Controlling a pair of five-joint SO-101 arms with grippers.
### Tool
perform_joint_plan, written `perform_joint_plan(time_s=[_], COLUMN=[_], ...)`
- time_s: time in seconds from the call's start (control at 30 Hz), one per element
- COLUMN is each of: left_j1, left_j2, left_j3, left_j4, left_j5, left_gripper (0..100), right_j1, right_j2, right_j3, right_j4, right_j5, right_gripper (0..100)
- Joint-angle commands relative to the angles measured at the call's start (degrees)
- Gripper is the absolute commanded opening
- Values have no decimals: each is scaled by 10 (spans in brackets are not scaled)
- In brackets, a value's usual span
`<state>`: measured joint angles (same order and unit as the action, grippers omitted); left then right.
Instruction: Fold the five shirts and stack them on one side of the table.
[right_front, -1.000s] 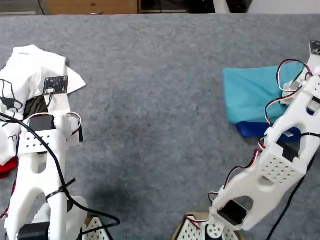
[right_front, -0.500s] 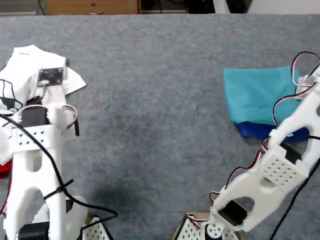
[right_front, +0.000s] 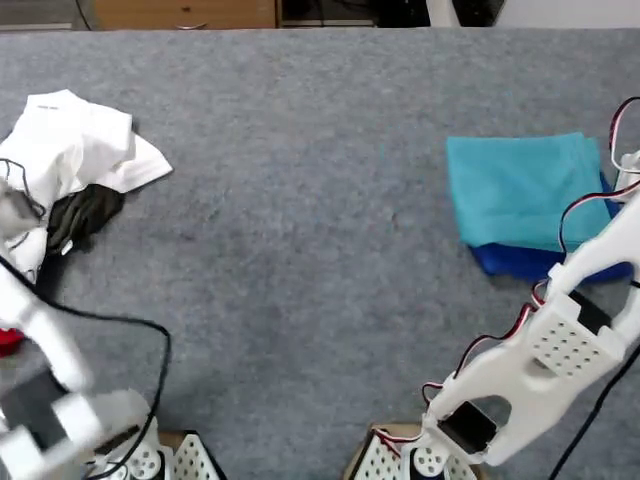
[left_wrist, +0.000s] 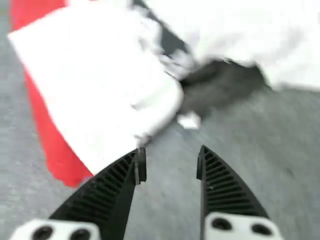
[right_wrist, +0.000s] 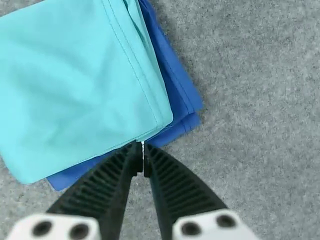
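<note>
**Q:** Where are your claws?
**A:** Your left claw (left_wrist: 171, 150), spread, faces the tangled red shirt (left_wrist: 50, 145), black shirt (right_front: 90, 210) and white shirt (right_front: 80, 140), frame left. Your right claw (right_wrist: 141, 145), pressed together, hangs over the turquoise shirt (right_front: 520, 190) stacked on the blue shirt (right_front: 520, 262), frame right.
**Q:** Risk?
**A:** Pinching the tangle may lift two shirts.

Bright, even light falls from above on the grey carpeted table (right_front: 300, 200), leaving only thin soft shadows beside the folded turquoise cloth shirt (right_wrist: 75, 85), while the crumpled white fabric shirt (left_wrist: 100, 85) before my left gripper (left_wrist: 170, 162) glares.
</note>
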<state>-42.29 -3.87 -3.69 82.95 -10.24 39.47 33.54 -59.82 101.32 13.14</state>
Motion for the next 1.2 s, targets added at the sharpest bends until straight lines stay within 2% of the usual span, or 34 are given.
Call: perform_joint_plan(time_s=[0.0, 0.1, 0.37, 0.43, 0.53, 0.63, 0.77, 0.9, 1.03, 1.17], left_j1=[-20, -10, 13, 11, 14, 20, 33, 79, 162, 286], left_j2=[177, 308, 516, 553, 585, 585, 511, 368, 169, -34], left_j3=[-138, -247, -533, -593, -679, -708, -665, -504, -285, -120], left_j4=[-44, -43, 81, 108, 171, 180, 181, 181, 178, 178], left_j5=[-2, -1, -1, -1, -1, 27, 47, 47, 46, 47], left_gripper=[183, 181, 178, 140, 8, 14, 18, 18, 18, 18], right_j1=[-3, -18, -27, -25, -19, -17, -18, -22, -22, -22], right_j2=[-29, -41, -58, -58, -64, -68, -70, -69, -68, -66], right_j3=[-15, -14, -14, -14, -14, -14, -14, -14, -14, -14], right_j4=[11, 11, 11, 11, 11, 11, 11, 11, 11, 11], right_j5=[-1, -1, -1, -2, -2, -2, -2, -2, -2, -2], right_gripper=[3, 3, 3, 3, 3, 3, 3, 3, 3, 3])
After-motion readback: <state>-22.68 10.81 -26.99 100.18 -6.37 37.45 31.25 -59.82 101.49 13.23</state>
